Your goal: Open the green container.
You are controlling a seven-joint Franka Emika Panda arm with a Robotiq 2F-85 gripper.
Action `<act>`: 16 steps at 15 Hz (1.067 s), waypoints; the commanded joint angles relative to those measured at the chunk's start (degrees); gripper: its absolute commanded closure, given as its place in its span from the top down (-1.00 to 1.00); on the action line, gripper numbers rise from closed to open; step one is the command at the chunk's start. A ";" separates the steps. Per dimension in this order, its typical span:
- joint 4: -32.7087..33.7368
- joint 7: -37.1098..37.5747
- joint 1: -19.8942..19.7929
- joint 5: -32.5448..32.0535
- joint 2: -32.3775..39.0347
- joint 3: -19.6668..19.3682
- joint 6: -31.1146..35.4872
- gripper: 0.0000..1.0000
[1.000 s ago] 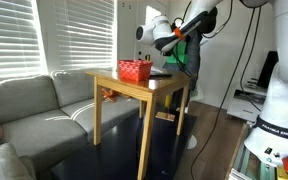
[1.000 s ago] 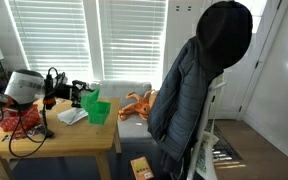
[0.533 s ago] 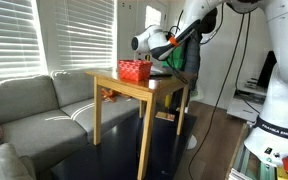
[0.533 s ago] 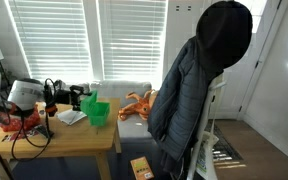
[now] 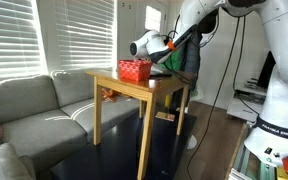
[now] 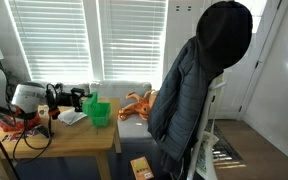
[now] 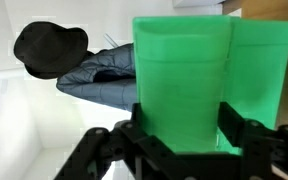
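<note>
Green container (image 7: pixel 182 80) between gripper (image 7: pixel 182 138) fingers, evident in wrist view.

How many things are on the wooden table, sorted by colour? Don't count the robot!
Green: 1, the green container
Red: 1, the red basket
White: 1, a flat white thing, too small to tell what it is
Total: 3

Gripper (image 6: pixel 85 100) has been lowered toward the worktop (image 6: pixel 79 138) together with the green container (image 6: pixel 100 112). In an exterior view, the arm's wrist (image 5: pixel 144 45) has been shifted down and sideways.
</note>
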 commanded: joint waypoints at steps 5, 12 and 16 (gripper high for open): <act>1.79 0.29 0.07 -2.19 2.37 0.41 -0.66 0.01; 2.03 0.15 -0.32 -1.70 3.08 0.60 1.21 0.01; 1.85 0.33 -0.58 -1.43 2.98 0.65 3.12 0.01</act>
